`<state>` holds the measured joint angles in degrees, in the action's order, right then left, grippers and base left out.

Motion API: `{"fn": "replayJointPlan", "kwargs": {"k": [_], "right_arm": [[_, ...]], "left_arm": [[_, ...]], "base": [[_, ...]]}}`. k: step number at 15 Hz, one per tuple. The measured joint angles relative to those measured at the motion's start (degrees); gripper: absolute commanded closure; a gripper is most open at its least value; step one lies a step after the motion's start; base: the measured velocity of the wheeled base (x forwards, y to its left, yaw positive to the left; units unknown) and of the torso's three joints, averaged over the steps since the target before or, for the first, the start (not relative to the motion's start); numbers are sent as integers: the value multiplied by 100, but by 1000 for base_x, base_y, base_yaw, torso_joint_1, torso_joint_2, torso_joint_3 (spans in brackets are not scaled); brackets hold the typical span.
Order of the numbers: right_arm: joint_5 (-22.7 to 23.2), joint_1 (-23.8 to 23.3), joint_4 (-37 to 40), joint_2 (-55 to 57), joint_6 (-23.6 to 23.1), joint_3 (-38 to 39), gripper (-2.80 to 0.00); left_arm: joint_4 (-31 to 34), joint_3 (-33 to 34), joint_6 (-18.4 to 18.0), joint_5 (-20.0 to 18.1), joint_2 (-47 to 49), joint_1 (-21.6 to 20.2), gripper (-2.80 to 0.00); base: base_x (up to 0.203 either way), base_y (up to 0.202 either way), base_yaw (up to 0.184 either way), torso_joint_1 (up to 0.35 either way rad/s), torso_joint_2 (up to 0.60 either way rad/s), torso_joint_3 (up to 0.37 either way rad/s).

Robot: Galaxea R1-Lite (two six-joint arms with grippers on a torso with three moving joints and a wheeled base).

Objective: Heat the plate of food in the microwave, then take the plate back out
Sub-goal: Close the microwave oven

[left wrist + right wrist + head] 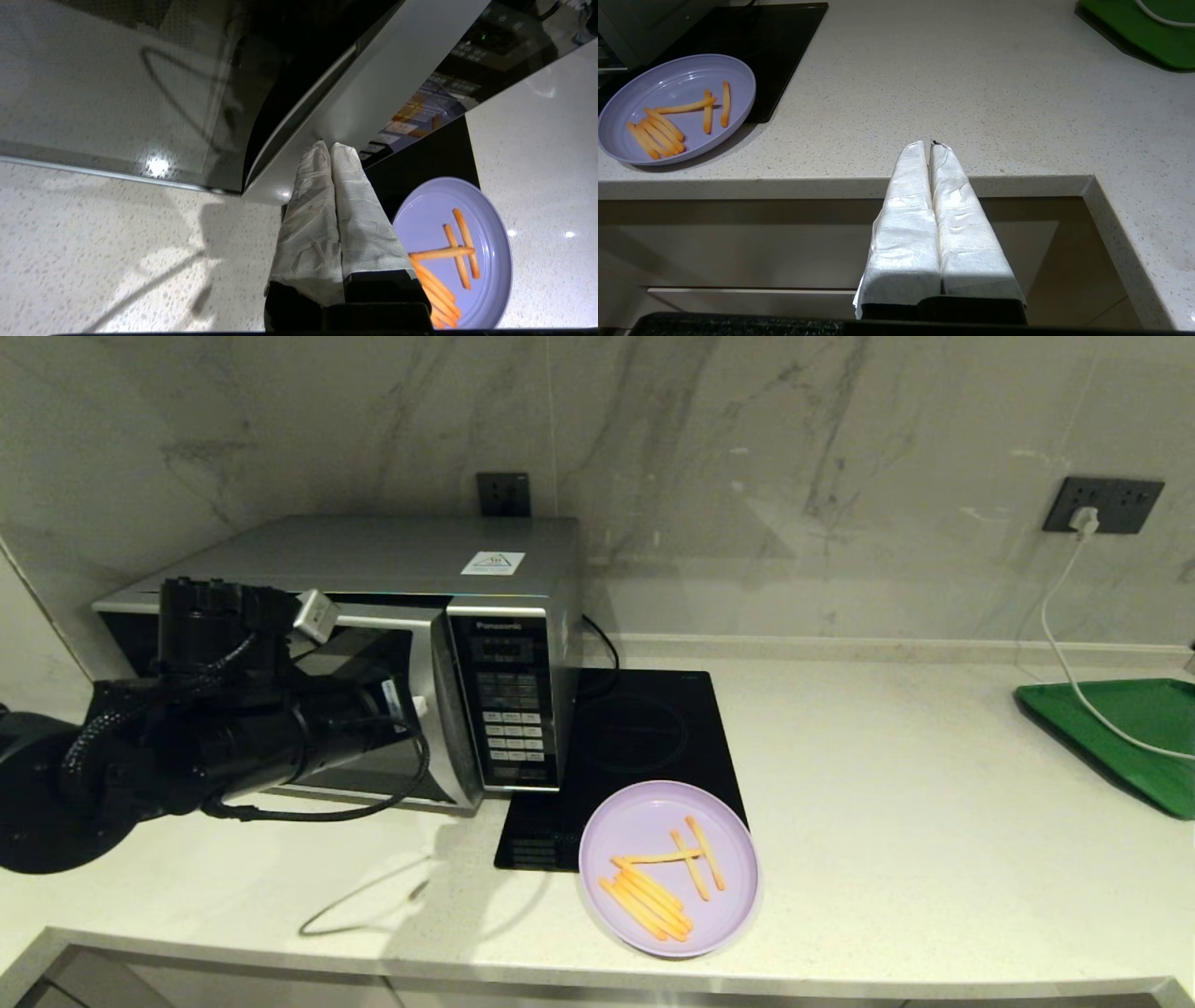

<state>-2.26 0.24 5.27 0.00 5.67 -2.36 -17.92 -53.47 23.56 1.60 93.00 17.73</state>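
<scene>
The silver-grey microwave (pixel 373 555) stands at the back left of the counter; its dark glass door looks slightly ajar at the right edge. My left gripper (pixel 418 707) is shut and empty in front of the door. Its wrapped tips (pixel 331 147) touch the door's silver edge strip (pixel 373 93) next to the button panel. The lilac plate of food (pixel 644 821) rests near the counter's front edge, partly on the hob, with fry sticks on it (pixel 490 242). My right gripper (pixel 930 143) is parked shut and empty just off the counter's front edge, right of the plate (pixel 677 79).
A flat black induction hob (pixel 644 728) lies right of the microwave. A green tray (pixel 1130 728) sits at the far right with a white cable (pixel 1055 635) running from a wall socket onto it. The left arm's black cable hangs in front of the door.
</scene>
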Motion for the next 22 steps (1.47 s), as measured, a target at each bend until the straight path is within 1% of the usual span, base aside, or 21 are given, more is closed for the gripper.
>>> {"fn": "replayJointPlan", "kwargs": {"k": [5,8,14,18,20,22], "right_arm": [[-3,-2,-1,0,0,0,0],[-1,-2,-1,0,2,0,0],[-2,-2,-1,0,2,0,0],[-2,0,-2,0,2,0,0],[-2,0,-2,0,0,0,0],[-2,0,-2,0,2,0,0]], "left_arm": [[-251,5,-24,57,243,-6,0],[-508,11,-24,144,371,-6,0],[-534,59,-15,150,432,-12,0],[-571,55,-51,283,475,-20,0],[-844,21,-101,310,575,-20,0],[-1089,17,-185,451,698,-15,0]], "base": [[0,0,0,0,0,0],[0,0,0,0,0,0],[0,0,0,0,0,0],[0,0,0,0,0,0],[0,0,0,0,0,0],[0,0,0,0,0,0]]}}
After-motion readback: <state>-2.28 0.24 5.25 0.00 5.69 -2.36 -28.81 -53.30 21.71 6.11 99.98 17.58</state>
